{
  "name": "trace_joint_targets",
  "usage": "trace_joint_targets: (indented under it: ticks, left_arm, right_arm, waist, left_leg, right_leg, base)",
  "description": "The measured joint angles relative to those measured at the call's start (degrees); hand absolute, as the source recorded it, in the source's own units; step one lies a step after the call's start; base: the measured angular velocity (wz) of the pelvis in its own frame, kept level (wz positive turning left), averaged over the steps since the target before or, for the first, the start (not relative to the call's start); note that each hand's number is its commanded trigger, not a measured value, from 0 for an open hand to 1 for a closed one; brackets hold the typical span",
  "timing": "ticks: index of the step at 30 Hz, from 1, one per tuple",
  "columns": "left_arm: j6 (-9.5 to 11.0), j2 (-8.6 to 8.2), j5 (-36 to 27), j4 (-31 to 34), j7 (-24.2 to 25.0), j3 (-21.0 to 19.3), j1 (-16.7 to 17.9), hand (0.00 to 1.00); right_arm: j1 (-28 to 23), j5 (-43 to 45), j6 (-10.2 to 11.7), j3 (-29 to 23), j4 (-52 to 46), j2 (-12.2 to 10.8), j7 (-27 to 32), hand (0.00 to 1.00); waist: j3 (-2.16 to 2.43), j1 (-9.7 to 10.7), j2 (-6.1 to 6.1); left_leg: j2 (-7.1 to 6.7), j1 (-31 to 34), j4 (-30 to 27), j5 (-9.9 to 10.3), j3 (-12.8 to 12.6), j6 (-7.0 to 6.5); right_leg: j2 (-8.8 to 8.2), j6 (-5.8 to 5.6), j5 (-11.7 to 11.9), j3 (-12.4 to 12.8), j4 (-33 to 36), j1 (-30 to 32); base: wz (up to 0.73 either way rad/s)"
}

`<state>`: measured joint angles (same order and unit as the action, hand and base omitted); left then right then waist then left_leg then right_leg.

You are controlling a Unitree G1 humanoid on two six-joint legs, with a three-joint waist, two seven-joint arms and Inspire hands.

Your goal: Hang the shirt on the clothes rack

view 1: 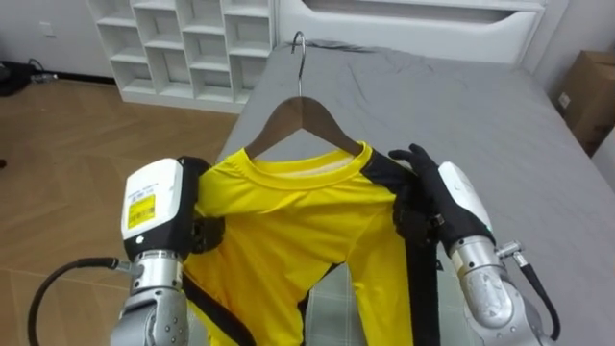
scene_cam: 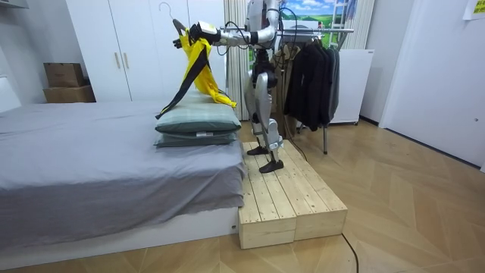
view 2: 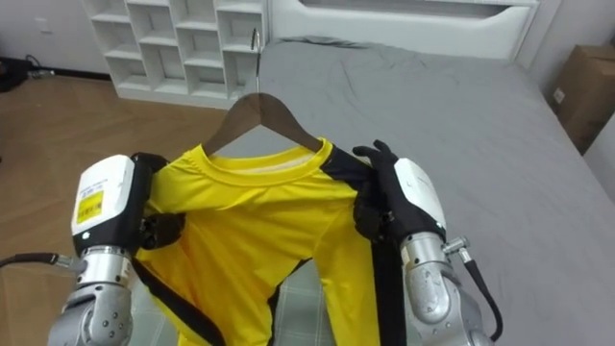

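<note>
The yellow shirt with black stripes is up in the air in front of me. It sits on a brown wooden hanger. The hanger's metal hook sticks up above the collar. The bottom of the shirt hangs down over two pillows on the bed.

My right hand is on the shirt's right shoulder. Its dark fingers are open beside the cloth there. My left hand is at the other shoulder. Its fingers are closed on the yellow cloth.

The bed has a gray cover. I stand on a low wooden step beside it, with both arms stretched out over it. A white shelf is past the bed. Behind me is a rack of dark clothes.
</note>
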<state>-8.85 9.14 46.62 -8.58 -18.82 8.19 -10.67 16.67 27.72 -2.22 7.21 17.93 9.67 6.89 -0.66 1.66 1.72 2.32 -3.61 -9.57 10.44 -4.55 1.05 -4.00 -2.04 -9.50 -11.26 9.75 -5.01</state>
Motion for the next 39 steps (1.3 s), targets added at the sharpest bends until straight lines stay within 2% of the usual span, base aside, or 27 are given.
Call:
trace_joint_targets:
  ticks: [7, 11, 20, 24, 39]
  left_arm:
    - [-0.09, -0.41, 0.00, 0.76, 3.25, 0.08, 0.00, 1.00]
    - [-0.45, -0.53, -0.01, 0.89, 4.72, 1.12, 0.00, 1.00]
    - [-0.77, -0.64, -0.22, 2.79, 7.33, 2.35, 0.00, 1.00]
    - [-0.77, -0.63, -2.08, 2.82, 8.39, 3.60, 0.00, 1.00]
    - [-0.76, -0.64, -4.63, 2.82, 9.52, 3.91, 0.00, 1.00]
  right_arm:
    - [0.00, 0.38, -0.46, -0.01, 0.71, 0.01, 1.24, 0.00]
    - [0.00, 1.17, -1.64, 0.32, 0.93, 0.00, 1.25, 0.00]
    - [0.01, 1.82, -1.64, 0.43, 1.19, 0.33, 1.83, 0.00]
    - [0.18, 1.92, -1.64, 0.48, 1.19, 0.33, 1.88, 0.00]
    - [2.48, 2.10, -1.63, 1.15, 1.63, 0.36, -0.03, 0.00]
  waist:
    - [0.03, 0.20, 0.01]
    - [0.04, 0.56, 0.01]
    - [0.22, 1.30, 0.18]
    - [0.27, 1.15, 0.26]
    - [0.21, -0.10, 0.45]
  left_leg:
    - [0.00, -0.04, -0.01, 0.00, 0.00, 0.00]
    - [0.00, 0.10, -0.08, 0.00, 0.00, 0.00]
    - [0.01, -0.01, -0.17, 0.00, -0.10, -0.01]
    - [0.01, -0.05, -0.15, -0.01, -0.16, -0.01]
    - [0.01, -0.06, 0.00, -0.01, -0.13, -0.01]
  right_leg:
    - [0.00, -0.03, 0.12, 0.07, 0.02, -0.01]
    - [0.00, -0.06, 0.28, 0.00, 0.02, 0.01]
    - [0.00, -0.05, 0.31, 0.13, 0.09, 0.00]
    - [0.00, -0.04, 0.31, 0.20, 0.12, 0.01]
    - [0.00, -0.04, 0.31, 0.15, 0.07, 0.07]
  base:
    - [0.00]
    - [0.00]
    - [0.00]
    - [0.00]
    - [0.00]
